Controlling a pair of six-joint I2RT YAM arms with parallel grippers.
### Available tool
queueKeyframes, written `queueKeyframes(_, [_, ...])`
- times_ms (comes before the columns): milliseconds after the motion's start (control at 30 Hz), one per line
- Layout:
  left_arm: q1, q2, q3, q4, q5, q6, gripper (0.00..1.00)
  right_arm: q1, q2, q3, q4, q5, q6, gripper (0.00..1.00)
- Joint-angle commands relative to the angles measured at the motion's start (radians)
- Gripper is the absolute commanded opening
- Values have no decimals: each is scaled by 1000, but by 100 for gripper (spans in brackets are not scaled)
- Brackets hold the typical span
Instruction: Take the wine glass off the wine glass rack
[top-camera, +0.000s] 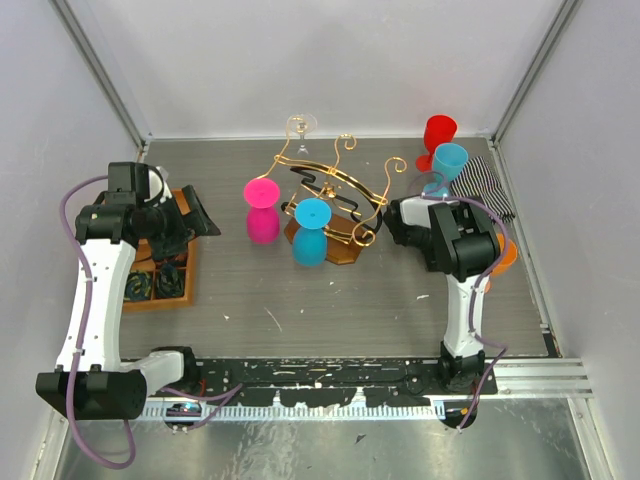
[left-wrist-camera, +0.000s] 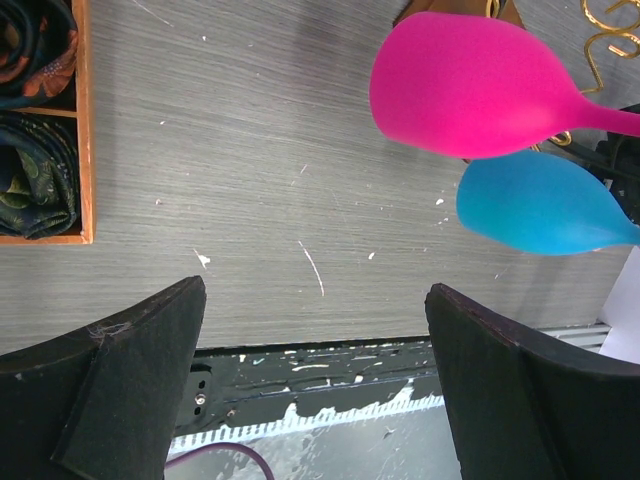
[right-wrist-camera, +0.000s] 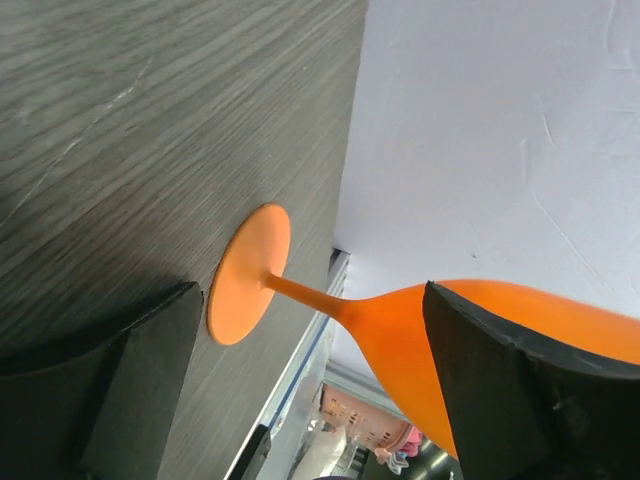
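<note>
The wine glass rack (top-camera: 335, 195), gold wire on a brown base, stands mid-table. A pink wine glass (top-camera: 263, 212) (left-wrist-camera: 470, 85) and a blue wine glass (top-camera: 311, 232) (left-wrist-camera: 540, 205) hang upside down from its near arms. A clear glass (top-camera: 300, 125) hangs at its back. An orange wine glass (top-camera: 505, 255) (right-wrist-camera: 400, 330) stands upright on the table at the right, its foot flat on the surface. My right gripper (right-wrist-camera: 310, 290) is open with the orange glass's stem and bowl between its fingers. Over the tray at the left my left gripper (top-camera: 200, 215) (left-wrist-camera: 315, 288) is open and holds nothing.
An orange compartment tray (top-camera: 160, 290) (left-wrist-camera: 82, 120) with rolled fabrics lies at the left. A red glass (top-camera: 438, 135) and a light blue glass (top-camera: 448, 165) stand at the back right by a striped cloth (top-camera: 485, 185). The right wall is close behind the orange glass.
</note>
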Motion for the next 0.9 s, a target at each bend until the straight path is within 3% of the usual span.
queueKeyframes(0, [2, -5, -2, 0, -3, 13, 98, 20, -27, 18, 195, -302, 19, 100])
queueKeyframes(533, [1, -7, 5, -4, -5, 17, 98, 19, -145, -33, 296, -631, -103, 100])
queueKeyframes(867, [2, -2, 12, -7, -3, 17, 98, -8, -273, -140, 337, -737, -137, 100])
